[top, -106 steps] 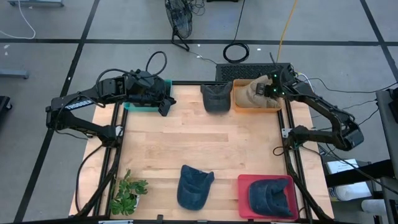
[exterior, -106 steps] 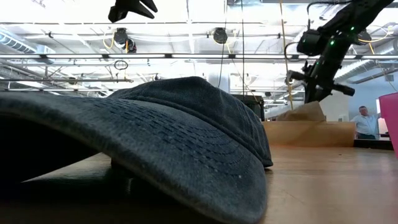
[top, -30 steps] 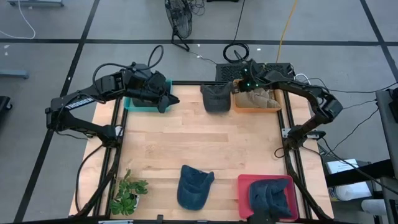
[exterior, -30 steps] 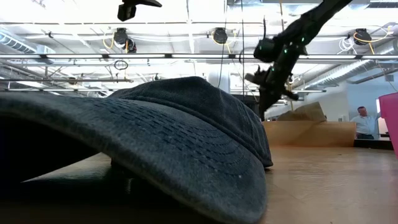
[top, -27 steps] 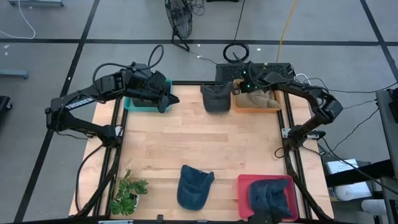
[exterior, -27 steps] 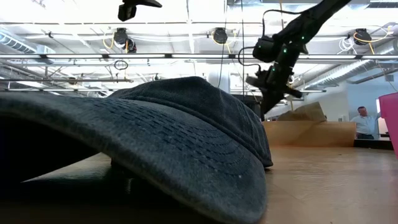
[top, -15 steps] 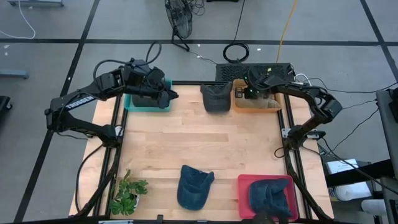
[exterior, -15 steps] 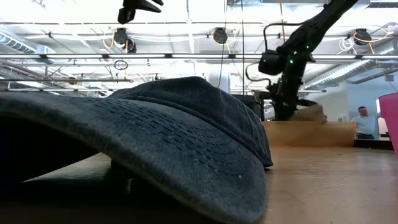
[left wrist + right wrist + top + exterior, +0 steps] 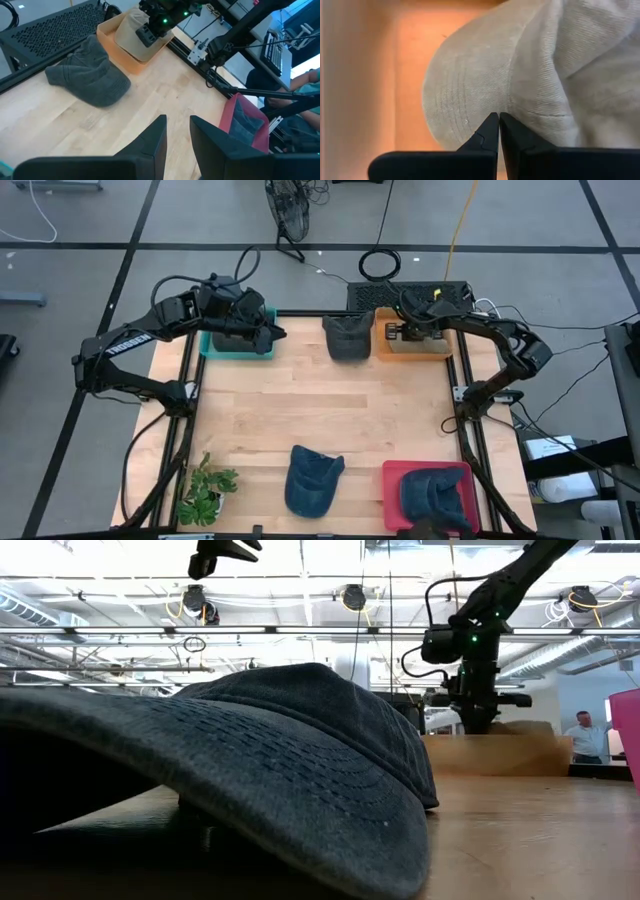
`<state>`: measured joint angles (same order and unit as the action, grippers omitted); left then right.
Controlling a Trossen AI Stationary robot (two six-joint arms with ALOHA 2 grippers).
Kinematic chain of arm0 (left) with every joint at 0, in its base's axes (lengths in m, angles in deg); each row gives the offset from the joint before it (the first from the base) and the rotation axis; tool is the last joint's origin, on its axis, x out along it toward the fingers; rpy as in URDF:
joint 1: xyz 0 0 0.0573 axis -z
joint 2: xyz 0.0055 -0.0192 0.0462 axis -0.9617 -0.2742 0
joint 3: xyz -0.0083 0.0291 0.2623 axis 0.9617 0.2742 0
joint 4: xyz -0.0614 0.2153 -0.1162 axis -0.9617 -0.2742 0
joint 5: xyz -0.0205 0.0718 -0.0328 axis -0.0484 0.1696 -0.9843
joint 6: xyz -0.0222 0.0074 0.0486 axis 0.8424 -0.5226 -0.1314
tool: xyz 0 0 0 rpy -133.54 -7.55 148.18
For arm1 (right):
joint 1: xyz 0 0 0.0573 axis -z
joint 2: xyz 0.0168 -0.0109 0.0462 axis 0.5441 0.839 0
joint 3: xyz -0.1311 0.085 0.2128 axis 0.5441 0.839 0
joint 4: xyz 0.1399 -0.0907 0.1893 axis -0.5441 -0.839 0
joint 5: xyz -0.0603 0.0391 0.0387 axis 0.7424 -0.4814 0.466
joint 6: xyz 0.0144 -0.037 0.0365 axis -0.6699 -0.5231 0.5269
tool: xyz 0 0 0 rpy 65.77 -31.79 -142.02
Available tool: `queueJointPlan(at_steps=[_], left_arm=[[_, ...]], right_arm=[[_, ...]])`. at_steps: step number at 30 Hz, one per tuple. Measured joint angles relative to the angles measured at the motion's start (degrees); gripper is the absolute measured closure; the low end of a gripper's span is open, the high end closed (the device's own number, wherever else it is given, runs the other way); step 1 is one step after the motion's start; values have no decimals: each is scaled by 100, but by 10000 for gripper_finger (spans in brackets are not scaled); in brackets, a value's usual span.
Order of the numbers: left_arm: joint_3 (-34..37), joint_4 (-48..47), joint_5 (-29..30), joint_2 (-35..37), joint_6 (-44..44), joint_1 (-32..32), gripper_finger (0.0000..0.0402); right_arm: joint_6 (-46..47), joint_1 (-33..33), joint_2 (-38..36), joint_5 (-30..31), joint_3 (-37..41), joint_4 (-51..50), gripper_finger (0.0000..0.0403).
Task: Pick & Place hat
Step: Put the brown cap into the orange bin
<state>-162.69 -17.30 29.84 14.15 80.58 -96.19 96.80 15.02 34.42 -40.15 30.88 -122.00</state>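
A tan hat (image 9: pixel 485 75) lies in the orange bin (image 9: pixel 383 350) at the table's far right corner. My right gripper (image 9: pixel 405 333) is down in that bin, shut, with its tips on the hat; the low view shows this gripper (image 9: pixel 478 720) dipping behind the orange bin's wall (image 9: pixel 500 755). A grey hat (image 9: pixel 347 337) lies flat on the table left of the bin. A blue hat (image 9: pixel 312 478) rests near the near edge. My left gripper (image 9: pixel 268 333) hovers open beside the teal bin (image 9: pixel 235 350), touching nothing. My right gripper presses its shut fingertips (image 9: pixel 490 125) onto the tan hat's crown, beside a seam (image 9: pixel 512 95). It comes from above, pointing down. The hat lies in the orange bin under the tips.
A red bin (image 9: pixel 392 480) at the near right corner holds a dark blue hat (image 9: pixel 432 498). A potted plant (image 9: pixel 205 490) stands at the near left corner. The left wrist view shows the grey hat (image 9: pixel 87 75), orange bin (image 9: pixel 107 31) and bare wood between.
My right gripper has moved down into the orange bin, onto the tan hat. The hat's raised peak has sunk below the gripper. My left gripper has shifted slightly toward the far edge.
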Motion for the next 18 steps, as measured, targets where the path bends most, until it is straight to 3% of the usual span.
queueJointPlan(at_steps=[18], left_arm=[[0, -373, 0, -2, -68, 4, 309]], right_arm=[[644, 236, -399, -285, 13, -726, 384]])
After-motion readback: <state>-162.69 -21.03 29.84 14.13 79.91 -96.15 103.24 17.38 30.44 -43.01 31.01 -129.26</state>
